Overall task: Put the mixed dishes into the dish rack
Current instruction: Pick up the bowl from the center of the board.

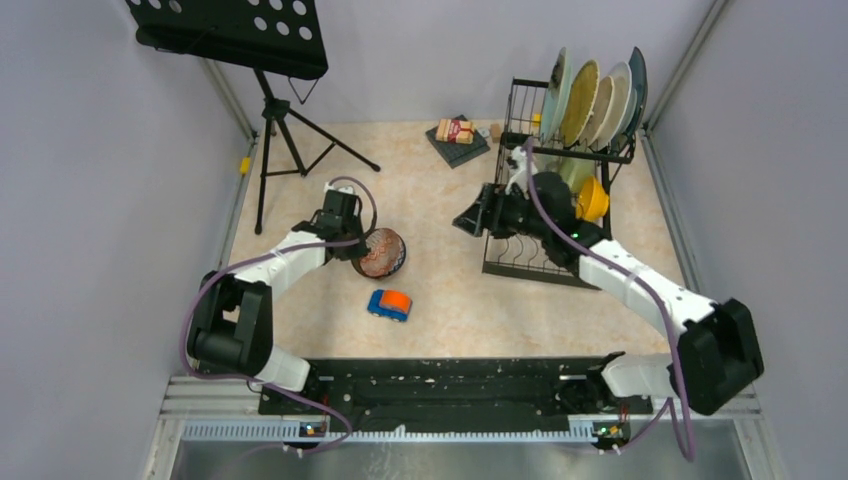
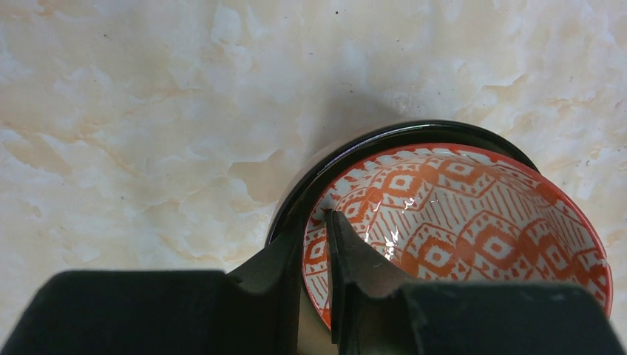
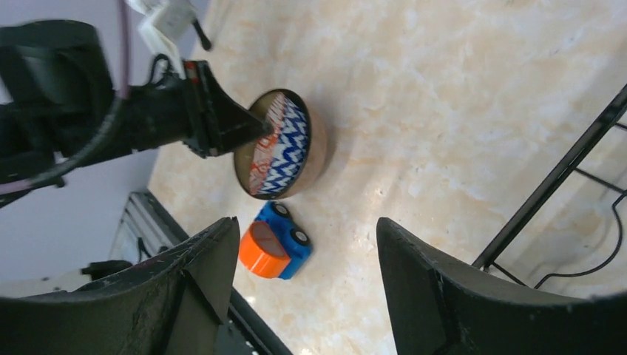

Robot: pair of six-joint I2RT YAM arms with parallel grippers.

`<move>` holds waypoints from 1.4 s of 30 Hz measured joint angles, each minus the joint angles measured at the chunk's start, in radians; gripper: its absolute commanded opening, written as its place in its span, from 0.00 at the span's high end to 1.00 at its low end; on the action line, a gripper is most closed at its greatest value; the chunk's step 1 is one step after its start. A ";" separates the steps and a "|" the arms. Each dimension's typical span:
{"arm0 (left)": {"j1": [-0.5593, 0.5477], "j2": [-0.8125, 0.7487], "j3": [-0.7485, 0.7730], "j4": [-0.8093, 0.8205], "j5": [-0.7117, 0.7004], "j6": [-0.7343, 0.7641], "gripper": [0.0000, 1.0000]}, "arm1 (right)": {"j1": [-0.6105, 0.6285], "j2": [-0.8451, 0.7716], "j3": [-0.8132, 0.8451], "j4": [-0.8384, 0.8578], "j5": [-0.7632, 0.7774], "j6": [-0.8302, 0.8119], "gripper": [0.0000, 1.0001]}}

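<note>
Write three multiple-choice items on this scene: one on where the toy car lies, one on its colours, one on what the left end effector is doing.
1. Where is the toy car?
A. in the rack
B. on the table, close to the bowl
C. under the music stand

2. What colours is the car?
A. red and white
B. green and black
C. blue and orange

3. What is the left end effector doing?
A. closed on the bowl's rim
B. open above the car
C. holding a plate

Answers:
1. B, the top view shows it on the table just by the bowl.
2. C, it has a blue body and an orange top.
3. A, the left wrist view shows one finger inside the rim and one outside.
</note>
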 measured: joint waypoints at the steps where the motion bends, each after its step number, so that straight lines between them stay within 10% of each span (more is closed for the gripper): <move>1: 0.001 0.000 -0.004 0.006 0.002 -0.002 0.79 | 0.030 0.037 0.019 -0.013 0.032 -0.003 0.33; 16: 0.001 -0.013 -0.054 0.083 0.041 -0.023 0.79 | 0.310 0.448 0.280 -0.041 0.283 0.041 0.31; 42: -0.002 -0.103 -0.143 0.137 0.072 -0.110 0.79 | 0.395 0.620 0.443 -0.106 0.379 0.148 0.47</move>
